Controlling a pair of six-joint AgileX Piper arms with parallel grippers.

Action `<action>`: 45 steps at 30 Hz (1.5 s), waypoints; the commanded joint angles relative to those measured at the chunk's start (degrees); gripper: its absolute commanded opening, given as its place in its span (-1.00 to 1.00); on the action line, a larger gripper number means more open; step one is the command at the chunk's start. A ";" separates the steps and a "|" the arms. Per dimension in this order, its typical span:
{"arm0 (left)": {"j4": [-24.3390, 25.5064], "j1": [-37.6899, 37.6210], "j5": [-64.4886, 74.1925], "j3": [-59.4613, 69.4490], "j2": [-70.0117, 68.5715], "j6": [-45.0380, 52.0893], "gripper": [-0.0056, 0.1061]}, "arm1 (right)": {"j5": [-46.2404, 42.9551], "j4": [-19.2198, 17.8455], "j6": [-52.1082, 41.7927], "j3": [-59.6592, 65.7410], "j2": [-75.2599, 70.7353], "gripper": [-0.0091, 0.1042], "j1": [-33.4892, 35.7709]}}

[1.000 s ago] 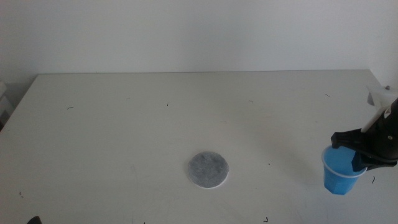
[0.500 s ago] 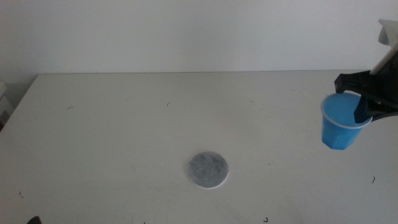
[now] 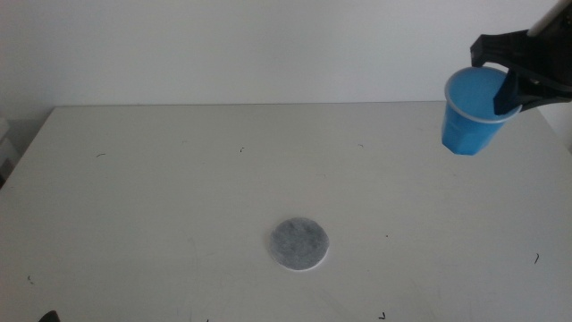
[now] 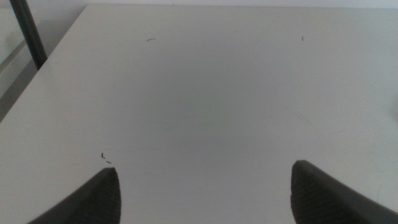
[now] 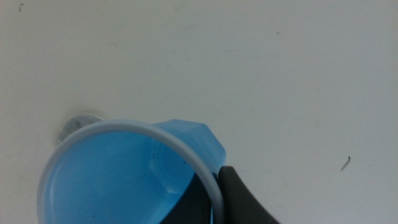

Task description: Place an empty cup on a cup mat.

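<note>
Since a second ago the right gripper (image 3: 508, 85) has carried the cup (image 3: 469, 114) from low over the counter's (image 3: 179, 179) right edge up to the far right corner, where it now hangs in the air, slightly tilted, with one dark jaw inside the thin whitish rim and the other outside, closed on the wall. The cup is smooth bright blue plastic, tapering to a faceted base, and nothing shows inside it; the cup mat (image 3: 299, 243), a flat mottled grey disc with a paler edge, lies unmoved on the white counter, well apart from the cup. The left gripper (image 4: 202, 186) waits over bare counter with its jaws wide apart, holding nothing.
</note>
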 commanded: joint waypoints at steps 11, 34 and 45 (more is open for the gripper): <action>0.02 0.06 -3.84 -0.34 -0.17 -0.62 0.98 | 2.60 -0.70 2.71 -14.58 10.28 -0.84 11.96; 0.02 0.06 -3.84 -0.34 -0.17 -0.62 0.98 | -3.80 -0.16 4.74 -17.62 25.63 -0.84 22.21; 0.02 0.06 -3.84 -0.34 -0.17 -0.62 0.98 | -5.15 -1.05 4.74 -17.46 30.71 -0.84 22.89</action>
